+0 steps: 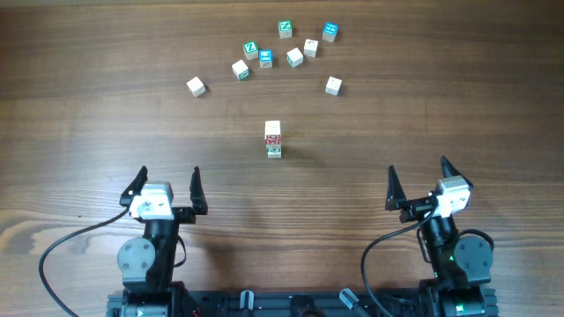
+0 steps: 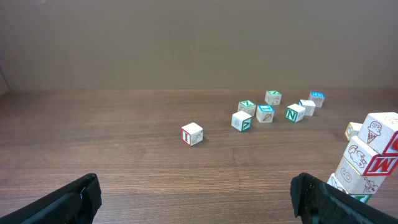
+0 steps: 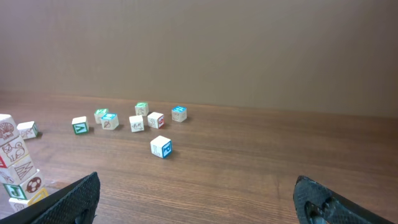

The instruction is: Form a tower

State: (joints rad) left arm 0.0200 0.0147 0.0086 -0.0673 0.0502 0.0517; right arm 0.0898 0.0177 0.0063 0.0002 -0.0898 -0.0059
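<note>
Left claw (image 1: 167, 179): spread wide and pinching nothing, raised at the near edge of the table (image 1: 88, 132). I'd judge it sits that far back so its fingers cannot brush the stack.
Lone left cube (image 1: 196, 85): on its own at the far side, well apart from the column. The left wrist view shows a red-marked face, and it has open wood all around it for a grab.
Tower (image 1: 273, 139): upright mid-table, between the two arms and nearer to them than any loose cube, with nothing touching it. It has a green-marked base and pale red-marked cubes on top. The centre spot looks chosen so either arm can reach it. The wrist views show it leaning, but the lens may be exaggerating that.
Loose cluster (image 1: 294, 57): green- and blue-marked cubes bunched close at the far side. Some are just beside one another, so a clean pick there would be awkward.
Right outlier cube (image 1: 333, 85): near the cluster but clear of it. To my eye it is an easy candidate for the right arm.
Right claw (image 1: 419, 174): spread wide and empty, at the near edge, mirroring the left.
</note>
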